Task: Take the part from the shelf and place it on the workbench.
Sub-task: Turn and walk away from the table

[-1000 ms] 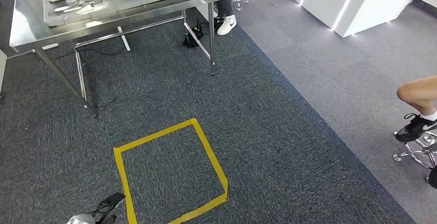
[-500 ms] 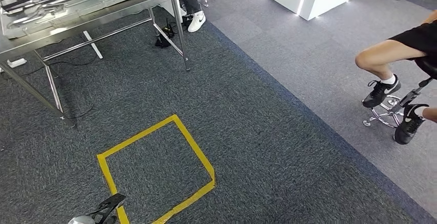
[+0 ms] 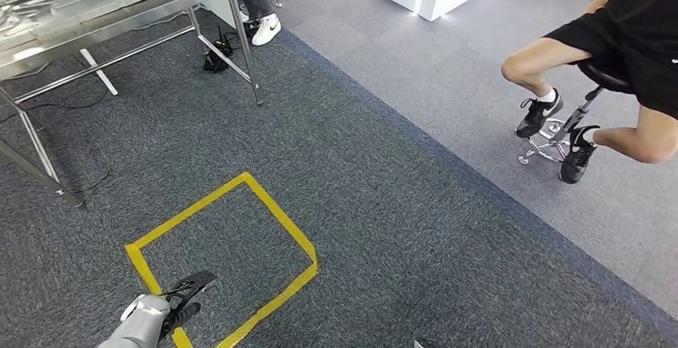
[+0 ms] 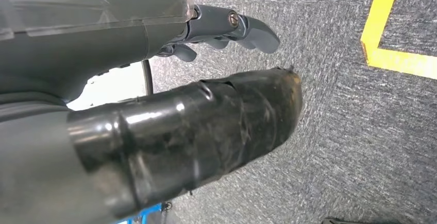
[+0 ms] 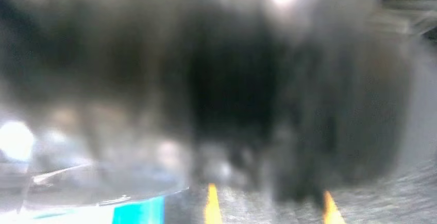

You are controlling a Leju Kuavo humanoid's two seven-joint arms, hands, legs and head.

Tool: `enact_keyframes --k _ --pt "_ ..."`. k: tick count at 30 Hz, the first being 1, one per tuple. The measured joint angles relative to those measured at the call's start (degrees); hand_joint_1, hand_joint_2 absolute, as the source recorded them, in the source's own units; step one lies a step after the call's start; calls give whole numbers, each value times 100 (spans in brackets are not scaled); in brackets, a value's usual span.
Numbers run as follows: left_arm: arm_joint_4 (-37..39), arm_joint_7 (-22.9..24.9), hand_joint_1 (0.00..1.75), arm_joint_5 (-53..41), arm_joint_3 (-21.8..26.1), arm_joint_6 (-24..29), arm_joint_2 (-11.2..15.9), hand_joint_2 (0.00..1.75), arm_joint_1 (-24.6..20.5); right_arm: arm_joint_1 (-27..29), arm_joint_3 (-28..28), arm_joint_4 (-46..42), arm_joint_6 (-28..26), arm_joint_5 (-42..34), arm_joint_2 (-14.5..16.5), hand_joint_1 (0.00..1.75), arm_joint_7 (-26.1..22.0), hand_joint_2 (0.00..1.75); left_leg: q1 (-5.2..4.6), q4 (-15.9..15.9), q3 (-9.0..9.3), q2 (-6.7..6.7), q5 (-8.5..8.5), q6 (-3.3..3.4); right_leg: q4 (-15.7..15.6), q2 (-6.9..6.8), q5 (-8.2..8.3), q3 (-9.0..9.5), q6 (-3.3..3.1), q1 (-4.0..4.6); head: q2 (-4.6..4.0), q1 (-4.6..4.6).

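I am watching the whole head view swing: the stainless steel desk [image 3: 120, 12] now sits farther toward the upper left than a second ago, so the robot is turning, not the furniture moving. I judge it is turning to find the shelf. I see no part in hand. The left hand [image 3: 172, 304] is hanging over the yellow tape square [image 3: 224, 260], fingers [image 4: 227, 26] spread, holding nothing. The right hand is too blurred to tell. A seated person [image 3: 608, 68] on a stool is occupying the right side, a possible obstruction.
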Motion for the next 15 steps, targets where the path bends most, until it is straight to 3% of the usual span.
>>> enact_keyframes --k 1,2,3,5,7,8,10,11,13,15 --pt "1 4 0 1 1 8 -1 0 7 7 -14 0 1 -7 0 0 -8 0 -8 16 -55 67 28 -1 372 -48 -186 -134 23 -15 0 1" --pt "1 11 0 0 1 11 -2 0 8 12 -28 -1 1 -10 0 0 -16 0 -13 37 -107 141 47 -6 582 -76 -266 -176 41 -28 0 1" --pt "1 19 0 -1 1 13 -3 0 6 11 -41 -1 1 -12 0 0 -20 0 -15 58 -149 212 58 -11 595 -98 -250 -113 53 -38 0 1" --pt "1 28 0 -4 0 13 -13 0 -5 8 -58 -4 2 -16 0 0 -22 0 -16 103 -190 344 54 -27 -34 -207 2 359 48 -49 0 1" --pt "0 28 0 -5 1 13 -24 0 -19 -8 -69 -7 2 -25 2 0 -31 0 -38 143 -209 449 35 -71 -758 -384 160 805 -8 -12 0 -3" --pt "0 28 0 -6 1 14 -27 0 -29 -15 -75 -8 2 -30 5 0 -34 0 -48 157 -214 496 27 -103 -944 -430 179 899 -43 12 0 -9" --pt "0 28 0 -8 1 15 -39 0 -56 -14 -85 -11 2 -37 10 0 -38 0 -60 165 -217 583 27 -168 -1000 -367 185 883 -111 36 0 -22" --pt "0 28 0 -10 0 17 -46 0 -73 -7 -87 -12 2 -39 10 0 -38 0 -50 182 -222 578 6 -201 -1023 -324 205 880 -144 24 0 -21" --pt "0 32 0 -18 -1 23 -56 0 -89 -11 -89 -14 1 -46 10 0 -38 0 -27 419 -324 384 -184 -253 -1077 -240 259 877 -227 -9 0 -26" --pt "0 43 0 -41 0 31 -56 0 -76 -24 -90 -15 1 -62 15 0 -40 0 -2 1086 -623 114 -570 -283 -1096 -145 295 852 -278 -18 0 -32"
